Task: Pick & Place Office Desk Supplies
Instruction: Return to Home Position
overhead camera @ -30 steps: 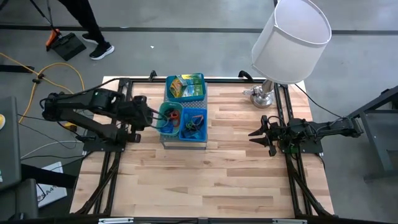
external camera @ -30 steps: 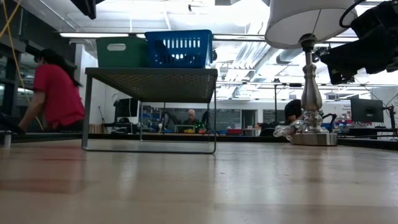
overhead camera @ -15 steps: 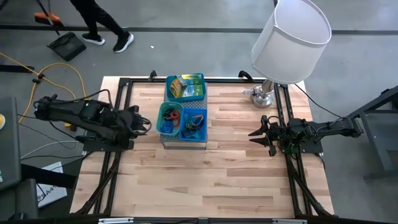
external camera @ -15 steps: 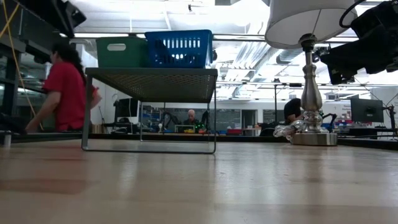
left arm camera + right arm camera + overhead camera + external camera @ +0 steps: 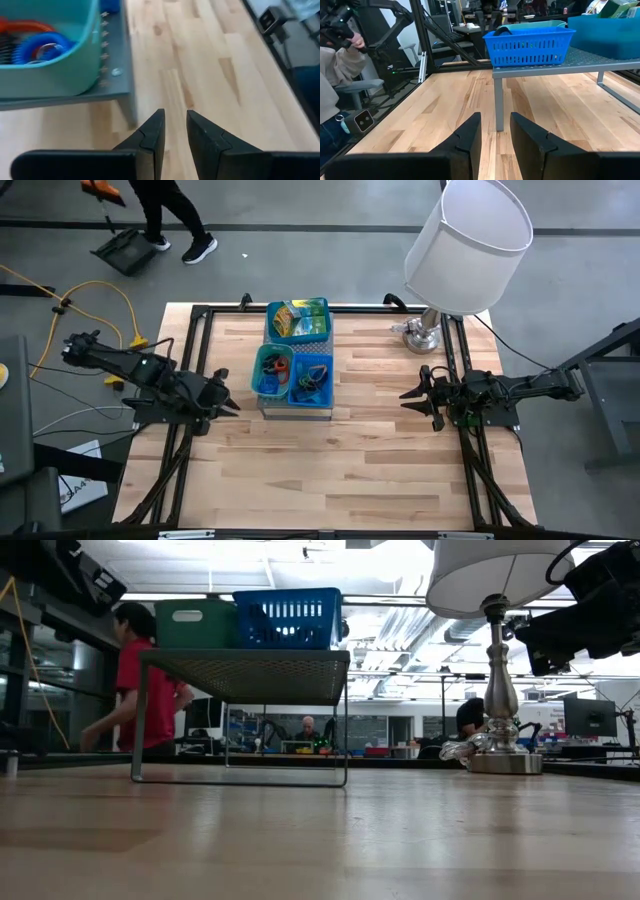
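Observation:
The supplies lie in bins on a grey perforated stand (image 5: 296, 408). A teal bin (image 5: 262, 372) holds red and blue loops (image 5: 35, 44). A small blue bin (image 5: 326, 368) holds dark, red and green pieces. A larger blue bin (image 5: 272, 313) holds yellow-green packets (image 5: 298, 319). My left gripper (image 5: 227, 399) (image 5: 174, 120) hovers over the bare table left of the stand, near its leg (image 5: 128, 102), open by a narrow gap. My right gripper (image 5: 404, 395) (image 5: 495, 122) waits right of the stand, open by a narrow gap and pointing at it.
A lamp with a white shade (image 5: 468, 242) stands on its metal base (image 5: 420, 335) at the far right corner. Bare wood lies along the near half of the table (image 5: 330, 470). A person in red (image 5: 150, 690) walks beyond the far edge.
My left gripper has drawn back from beside the teal bin toward the table's near edge, and now hangs over bare wood beside the stand. The bins and their contents have stayed put. The person beyond the table has walked on.

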Robot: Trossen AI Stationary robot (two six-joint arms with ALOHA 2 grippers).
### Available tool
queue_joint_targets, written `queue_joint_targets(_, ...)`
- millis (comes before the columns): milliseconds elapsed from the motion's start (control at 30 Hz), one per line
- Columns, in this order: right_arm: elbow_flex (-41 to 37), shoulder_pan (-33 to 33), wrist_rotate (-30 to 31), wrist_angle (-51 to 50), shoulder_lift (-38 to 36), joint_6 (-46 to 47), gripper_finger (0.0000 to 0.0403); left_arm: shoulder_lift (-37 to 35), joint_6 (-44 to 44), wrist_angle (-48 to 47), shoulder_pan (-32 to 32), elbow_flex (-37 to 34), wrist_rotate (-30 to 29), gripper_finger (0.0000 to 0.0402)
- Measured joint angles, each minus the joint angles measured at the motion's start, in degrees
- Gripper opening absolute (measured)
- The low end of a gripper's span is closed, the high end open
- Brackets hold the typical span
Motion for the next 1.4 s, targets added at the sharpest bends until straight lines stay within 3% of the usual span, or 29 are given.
queue_joint_targets(533, 0.0, -0.02, 0.0, 0.0, 0.0, 0.0, 0.0091, -1.32, -5.93, 19.18, -8.44, -10.93, 0.1, 0.0074)
queue_joint_targets(933, 0.0, -0.01, 0.0, 0.0, 0.0, 0.0, 0.0091, -10.9, -9.32, 31.82, -12.22, -24.43, -0.04, 0.0074)
queue_joint_targets(1400, 0.0, 0.0, 0.0, 0.0, -0.02, 0.0, 0.0091, -17.7, -8.39, 35.92, -12.59, -33.01, -6.61, 0.0074)
